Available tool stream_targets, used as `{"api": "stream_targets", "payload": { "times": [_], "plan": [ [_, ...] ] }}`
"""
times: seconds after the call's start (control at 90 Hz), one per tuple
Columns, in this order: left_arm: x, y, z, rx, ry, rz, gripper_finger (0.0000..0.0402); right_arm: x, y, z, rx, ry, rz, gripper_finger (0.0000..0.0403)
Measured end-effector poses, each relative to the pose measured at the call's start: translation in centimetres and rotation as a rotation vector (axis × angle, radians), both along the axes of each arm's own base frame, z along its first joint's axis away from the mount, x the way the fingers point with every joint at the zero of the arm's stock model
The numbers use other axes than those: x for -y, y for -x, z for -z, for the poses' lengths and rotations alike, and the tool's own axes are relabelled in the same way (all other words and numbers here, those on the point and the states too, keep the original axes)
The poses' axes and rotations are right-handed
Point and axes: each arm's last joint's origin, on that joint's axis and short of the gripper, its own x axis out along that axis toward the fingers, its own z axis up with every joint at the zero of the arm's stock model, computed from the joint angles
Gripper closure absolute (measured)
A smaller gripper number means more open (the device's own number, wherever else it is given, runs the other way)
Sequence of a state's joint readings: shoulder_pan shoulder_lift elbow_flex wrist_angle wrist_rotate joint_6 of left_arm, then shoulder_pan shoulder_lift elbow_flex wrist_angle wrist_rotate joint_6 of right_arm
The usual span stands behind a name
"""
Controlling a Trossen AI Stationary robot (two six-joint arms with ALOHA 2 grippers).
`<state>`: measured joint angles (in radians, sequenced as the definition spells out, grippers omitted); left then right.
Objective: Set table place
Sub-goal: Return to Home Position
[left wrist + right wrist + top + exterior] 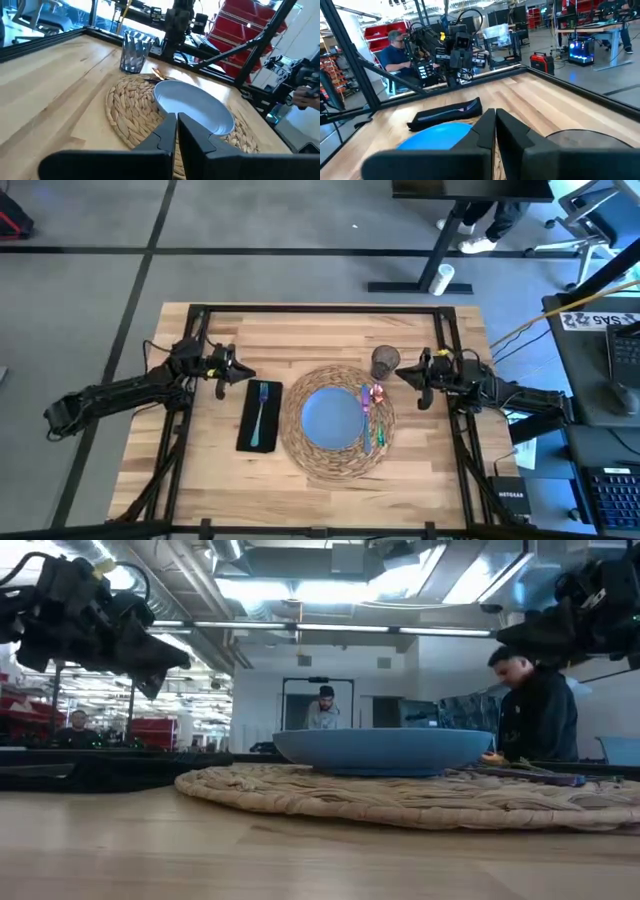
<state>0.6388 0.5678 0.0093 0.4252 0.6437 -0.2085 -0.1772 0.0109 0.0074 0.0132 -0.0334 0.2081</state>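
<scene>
Both dark arms lie closest under the overhead camera: the left fingers [240,373] at centre left and the right fingers [405,374] at centre right, each hovering over the desk [220,480]. Between them, just below frame centre, the woven placemat [335,471] carries the blue plate [330,420], with colourful cutlery [367,415] along the plate's right edge. The black napkin [246,435] lies just left of the mat with the teal fork [263,412] on it, and the grey cup [385,363] stands at the mat's upper right. At desk height, the plate fills mid-frame on the mat, the arms hang in the upper corners, and a person in a dark top [535,715] stands at right. On the left wrist, the fingers are pressed nearly together, holding nothing, aimed at the plate. On the right wrist, the fingers are likewise closed and empty.
</scene>
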Motion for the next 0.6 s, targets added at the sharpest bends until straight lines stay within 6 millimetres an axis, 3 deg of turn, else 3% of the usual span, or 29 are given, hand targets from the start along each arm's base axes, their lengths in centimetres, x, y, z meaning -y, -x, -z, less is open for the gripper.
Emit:
{"api": "stream_targets", "payload": {
  "times": [0.144,0.356,0.6],
  "plan": [
    [0.0,0.0,-0.8,0.073,-0.043,-0.008,0.0402,0.0,0.0,0.0,0.001,-0.005,0.000,0.0403],
    [-0.3,0.1,-2.1,0.178,-0.110,-0.168,0.0402,0.0,0.0,0.0,0.003,-0.023,-0.001,0.0403],
    [0.4,0.7,-3.3,0.279,-0.141,-0.150,0.0402,0.0,0.0,0.0,0.003,-0.023,0.000,0.0403]
  ]
}}
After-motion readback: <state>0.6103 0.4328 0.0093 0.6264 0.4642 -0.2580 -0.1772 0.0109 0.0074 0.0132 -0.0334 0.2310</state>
